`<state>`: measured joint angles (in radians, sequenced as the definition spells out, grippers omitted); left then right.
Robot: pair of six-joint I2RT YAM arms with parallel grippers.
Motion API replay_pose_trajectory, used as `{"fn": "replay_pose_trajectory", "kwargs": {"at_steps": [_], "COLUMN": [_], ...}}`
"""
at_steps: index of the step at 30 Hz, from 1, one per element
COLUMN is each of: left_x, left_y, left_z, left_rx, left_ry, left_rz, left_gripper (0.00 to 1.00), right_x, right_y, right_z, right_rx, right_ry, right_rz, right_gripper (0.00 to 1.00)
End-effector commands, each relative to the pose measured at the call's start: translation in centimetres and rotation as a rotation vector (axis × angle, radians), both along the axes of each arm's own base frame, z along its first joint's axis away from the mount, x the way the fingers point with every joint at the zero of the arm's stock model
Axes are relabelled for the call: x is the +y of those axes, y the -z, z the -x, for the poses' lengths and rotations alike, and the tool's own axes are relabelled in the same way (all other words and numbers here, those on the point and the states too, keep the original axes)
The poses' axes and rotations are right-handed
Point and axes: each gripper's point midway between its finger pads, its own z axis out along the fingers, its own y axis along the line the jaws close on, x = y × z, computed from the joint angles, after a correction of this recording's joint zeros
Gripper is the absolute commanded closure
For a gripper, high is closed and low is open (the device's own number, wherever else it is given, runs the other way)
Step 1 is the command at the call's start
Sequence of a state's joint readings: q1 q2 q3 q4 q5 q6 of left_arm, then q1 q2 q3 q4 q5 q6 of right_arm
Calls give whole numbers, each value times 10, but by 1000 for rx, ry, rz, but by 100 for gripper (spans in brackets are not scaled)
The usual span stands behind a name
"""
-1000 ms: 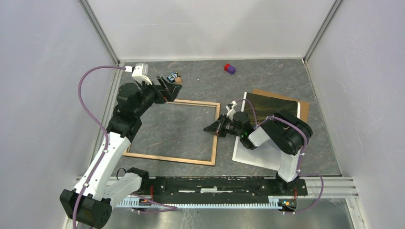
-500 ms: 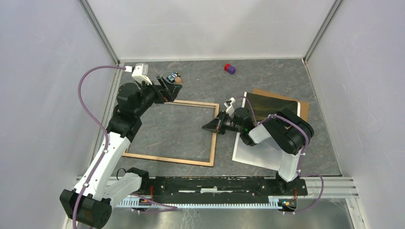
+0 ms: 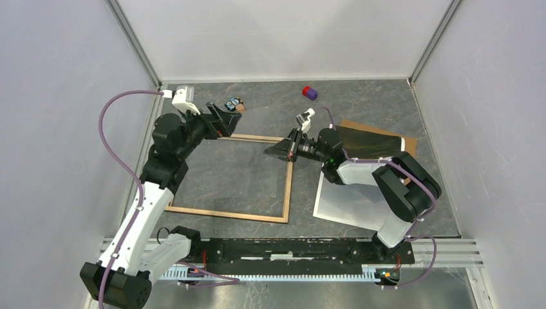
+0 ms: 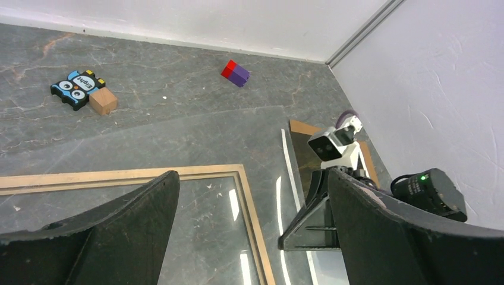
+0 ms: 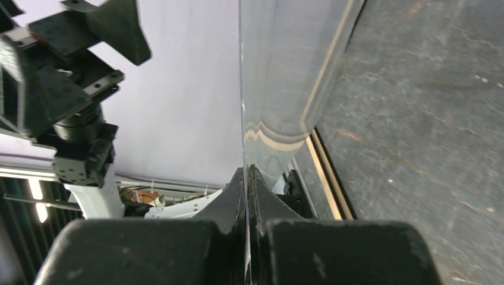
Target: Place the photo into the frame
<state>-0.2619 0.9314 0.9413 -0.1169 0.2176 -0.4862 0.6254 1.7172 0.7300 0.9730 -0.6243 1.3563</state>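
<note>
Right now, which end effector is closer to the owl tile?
Left. The left end effector is close on the near side of the owl tile, by the frame; the right end effector, shut on a clear pane, is farther, near its right rail.

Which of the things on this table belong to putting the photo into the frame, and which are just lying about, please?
For the job: frame, photo, clear pane held in the right claw, probably the brown board under the photo.
Lying about: red and purple block, owl tile, wooden cube.
</note>
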Motion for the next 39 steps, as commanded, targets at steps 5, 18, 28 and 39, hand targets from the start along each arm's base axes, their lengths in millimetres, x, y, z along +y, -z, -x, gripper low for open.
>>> {"fn": "replay_pose_trajectory", "kwargs": {"at_steps": [5,18,28,39], "left_x": [10,17,17,13], "left_y": [-35,-45,-42,-36], "left_z": [11,18,16,12], "left_rx": [-102,-140,-131,-107], "left_ry": [-21,-41,-44,-31], "left_rz": [53,30,30,33], "left_gripper": [1,0,0,0], "right_x": [11,49,63,59], "right_y": [-65,-104,-100,2], "right_z": [-4,-6,-12,-13], "right_rx": [-116,-104,-67,79], "right_ry": [-26,-51,-21,40], "right_rz": [-77,-164,-182,-107], "right_gripper": [100,100,100,100]}}
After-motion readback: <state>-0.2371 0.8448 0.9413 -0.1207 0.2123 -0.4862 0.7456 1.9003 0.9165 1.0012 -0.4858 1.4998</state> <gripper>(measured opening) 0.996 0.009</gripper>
